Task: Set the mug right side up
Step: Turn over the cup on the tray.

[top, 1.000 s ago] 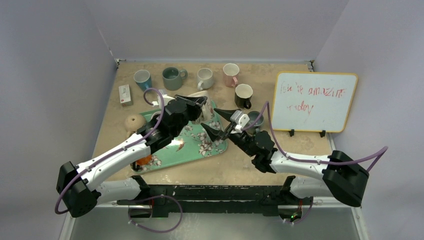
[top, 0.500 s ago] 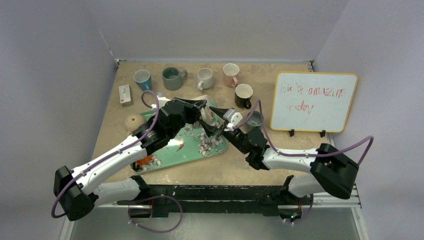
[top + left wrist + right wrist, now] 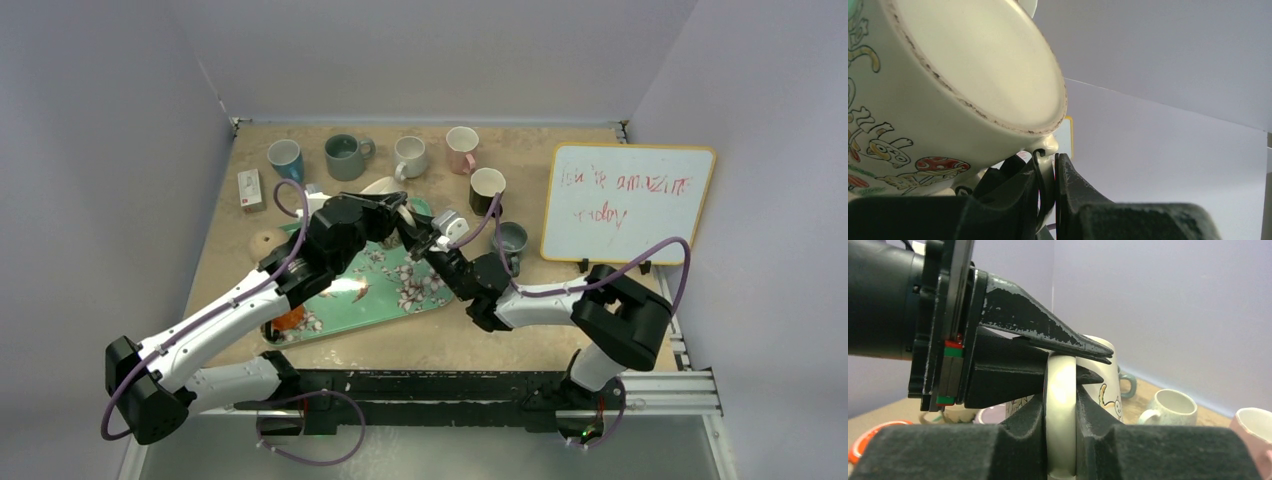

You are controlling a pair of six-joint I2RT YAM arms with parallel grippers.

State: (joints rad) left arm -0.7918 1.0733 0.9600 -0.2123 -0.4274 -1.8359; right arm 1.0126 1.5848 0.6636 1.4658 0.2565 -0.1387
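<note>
Between lilac walls [image 3: 450, 50], mug [image 3: 948, 60] above table [image 3: 540, 135]

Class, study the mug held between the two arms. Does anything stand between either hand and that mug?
Nothing visible does. Both hands are closed on the mug: the right hand clamps a curved cream part of it, and the left hand pinches a thin cream part near its base.

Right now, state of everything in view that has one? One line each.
Cream cartoon-print ceramic mug: held tilted, base showing.
Left gripper: jaws shut on mug.
Right gripper: jaws shut on mug handle.
Blue mug, green mug, white mug, pink mug, black mug, grey mug: upright.
Yellow-framed whiteboard: standing, written on.
</note>
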